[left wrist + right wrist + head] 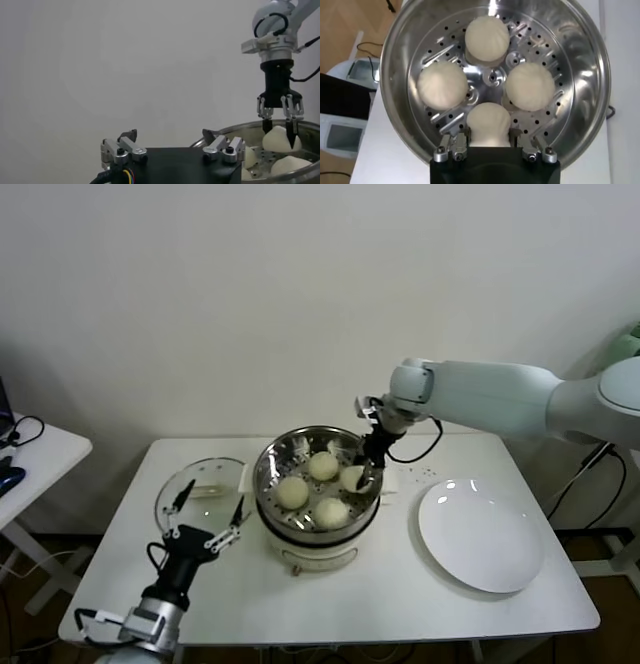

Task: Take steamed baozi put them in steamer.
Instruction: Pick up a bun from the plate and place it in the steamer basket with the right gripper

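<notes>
On the white table (400, 584), the right gripper (366, 475) grips a baozi (352, 477) inside the steamer (275, 459).

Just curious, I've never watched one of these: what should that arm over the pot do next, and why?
Probably open its fingers. The right gripper is shut on the fourth baozi, which already sits on the steamer tray beside the other three, while the white plate is bare.

Steamer (318, 514) interior: four baozi fill the perforated tray, and the right hand (366, 480), closed on the baozi (489, 123) by the right wall, blocks that side. The glass lid (200, 489) and left hand (205, 516) crowd the left; the white plate (482, 536) takes the table's (390, 594) right.
</notes>
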Controlling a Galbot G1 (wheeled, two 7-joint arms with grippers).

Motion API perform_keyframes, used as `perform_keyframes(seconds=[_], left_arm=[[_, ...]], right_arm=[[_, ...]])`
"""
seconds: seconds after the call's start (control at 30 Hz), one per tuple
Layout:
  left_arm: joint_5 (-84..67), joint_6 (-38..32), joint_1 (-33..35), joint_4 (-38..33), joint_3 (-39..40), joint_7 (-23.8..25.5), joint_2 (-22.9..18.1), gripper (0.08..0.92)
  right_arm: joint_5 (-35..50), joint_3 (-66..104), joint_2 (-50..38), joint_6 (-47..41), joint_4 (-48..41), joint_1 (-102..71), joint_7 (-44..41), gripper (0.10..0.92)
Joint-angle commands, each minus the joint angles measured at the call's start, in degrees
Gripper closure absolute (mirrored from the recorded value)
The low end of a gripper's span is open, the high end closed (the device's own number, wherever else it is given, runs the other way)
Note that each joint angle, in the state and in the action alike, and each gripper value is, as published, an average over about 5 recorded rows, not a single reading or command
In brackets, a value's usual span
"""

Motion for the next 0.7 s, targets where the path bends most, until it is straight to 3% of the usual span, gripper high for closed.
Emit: perform_keyframes(seconds=[0.03, 0.5, 0.7], left_arm=[[0.2, 0.1, -0.08, -0.04, 0.31, -0.05, -0.27, 0.177], [0.36, 0.18, -0.21, 0.02, 0.68, -0.05, -0.22, 0.177], [0.39, 0.17, -0.27, 0.1, 0.65, -0.07, -0.19, 0.177]], right_arm=[[-1.26, -0.35, -0.58, 0.17, -0.25, -0.66, 0.12, 0.499], [-1.84, -0.2, -0.7, 0.53, -0.34, -0.98, 0.17, 0.497], [-1.52, 0.66, -0.24, 0.79, -1.19, -0.45, -0.84, 0.383]])
